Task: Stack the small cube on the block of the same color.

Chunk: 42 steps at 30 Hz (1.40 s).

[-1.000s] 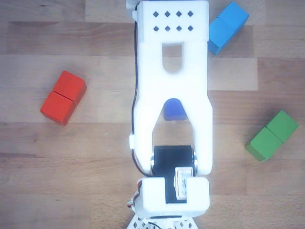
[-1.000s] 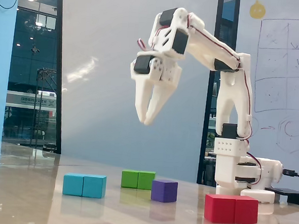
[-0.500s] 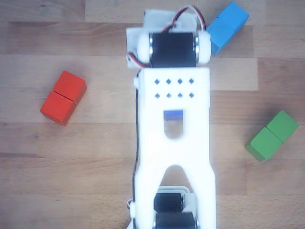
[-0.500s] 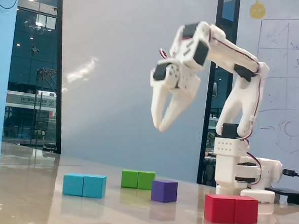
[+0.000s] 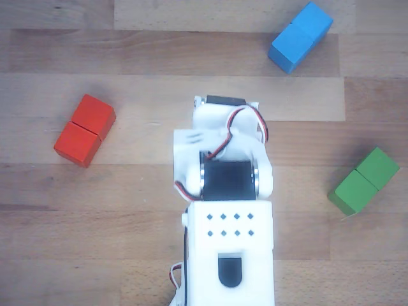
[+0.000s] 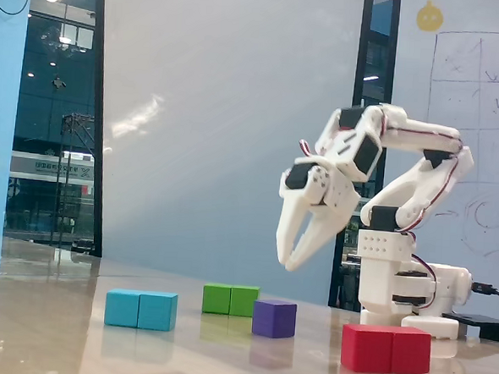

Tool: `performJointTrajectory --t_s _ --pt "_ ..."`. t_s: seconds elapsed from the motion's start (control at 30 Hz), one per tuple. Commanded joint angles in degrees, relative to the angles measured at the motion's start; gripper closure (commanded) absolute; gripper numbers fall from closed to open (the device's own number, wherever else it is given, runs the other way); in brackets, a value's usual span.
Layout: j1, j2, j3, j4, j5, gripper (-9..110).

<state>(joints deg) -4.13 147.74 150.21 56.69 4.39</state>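
Observation:
The small cube [image 6: 274,318], dark blue-violet, rests on the table in the fixed view; in the other view the arm's wrist hides it. The sky-blue elongated block [image 5: 299,36] lies at the top right of the other view. In the fixed view this block [image 6: 141,309] sits at the left, well apart from the cube. My gripper [image 6: 287,263] hangs in the air, pointing down, just above and slightly right of the cube. Its fingers are shut, with nothing between them. The other view shows no fingers.
A red double block [image 5: 85,130] lies at the left and a green double block [image 5: 364,181] at the right of the other view. In the fixed view, green [image 6: 231,299] is behind the cube, red [image 6: 386,348] in front right, near the arm's base [image 6: 400,291].
The arm has drawn back toward its base and come lower, so the gripper now hangs over the cube. In the other view the wrist now covers the cube.

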Motion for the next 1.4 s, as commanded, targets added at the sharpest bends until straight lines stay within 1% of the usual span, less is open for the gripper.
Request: performJointTrajectory --t_s 0.0,0.2,0.37,0.57,0.87,1.07,1.27,1.37 --pt "-0.4 9.9 6.9 -4.0 0.4 101" --pt "-0.4 24.3 17.8 -7.6 0.4 101" --pt "-0.4 35.5 25.8 -7.4 0.3 101" --pt "-0.4 44.9 28.7 -7.3 0.3 101" --pt "4.7 49.7 30.1 -6.8 0.3 101" --pt "4.7 50.1 29.9 1.6 0.3 101" --pt "4.7 50.2 29.6 1.6 0.0 101" --pt "4.4 50.2 29.5 2.2 -3.5 101"
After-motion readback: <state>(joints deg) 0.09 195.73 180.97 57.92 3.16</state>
